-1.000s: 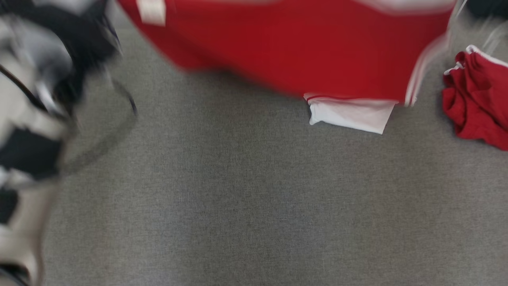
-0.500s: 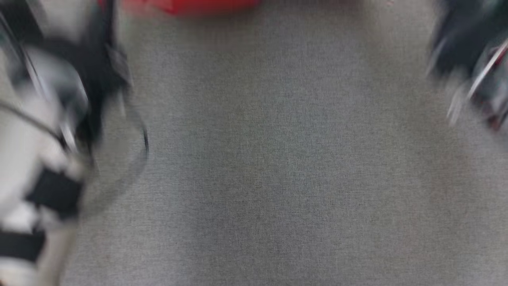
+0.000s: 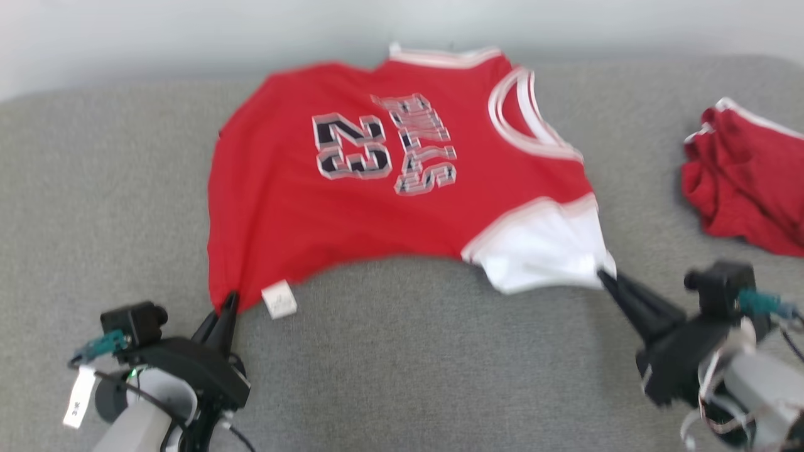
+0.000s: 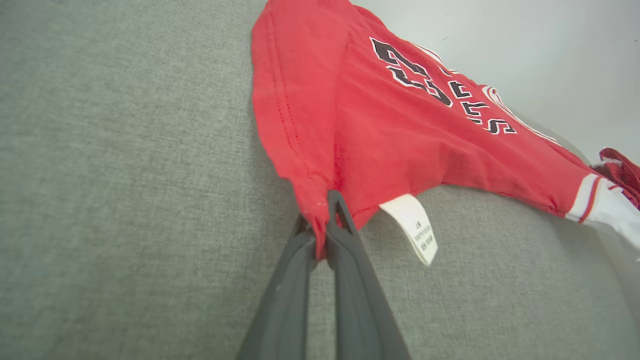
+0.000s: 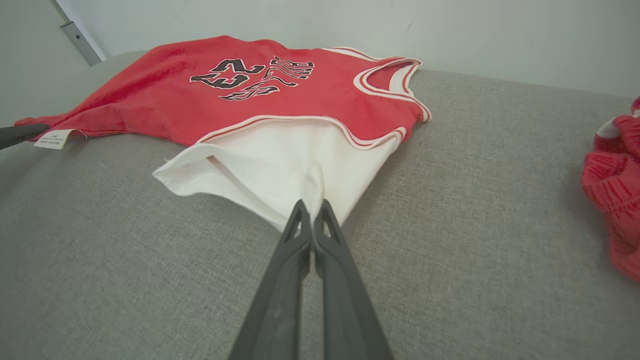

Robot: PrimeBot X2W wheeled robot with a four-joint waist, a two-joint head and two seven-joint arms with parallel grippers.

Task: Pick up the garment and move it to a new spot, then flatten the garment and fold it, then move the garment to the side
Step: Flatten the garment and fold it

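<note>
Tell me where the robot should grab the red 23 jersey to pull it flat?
By its two near corners, coming from the robot's side. The jersey lies spread with its red hem corner and white sleeve pointing that way, easy to pinch. The left gripper has its jaws shut on the hem corner, the right gripper on the sleeve.

Place: an indoor work room, more like a lab or test bay than a home; I could not tell it more exactly.
Surface: a broad top covered in grey woven cloth (image 3: 402,364) lay before me.
Wall: a plain pale wall (image 3: 188,31) rose straight behind that top.
Fitting: a slanted grey metal strip (image 5: 76,36) ran along the wall.
Goods: a red basketball jersey (image 3: 282,207) and a crumpled red garment (image 3: 741,182) lay on the cloth, apart.
</note>
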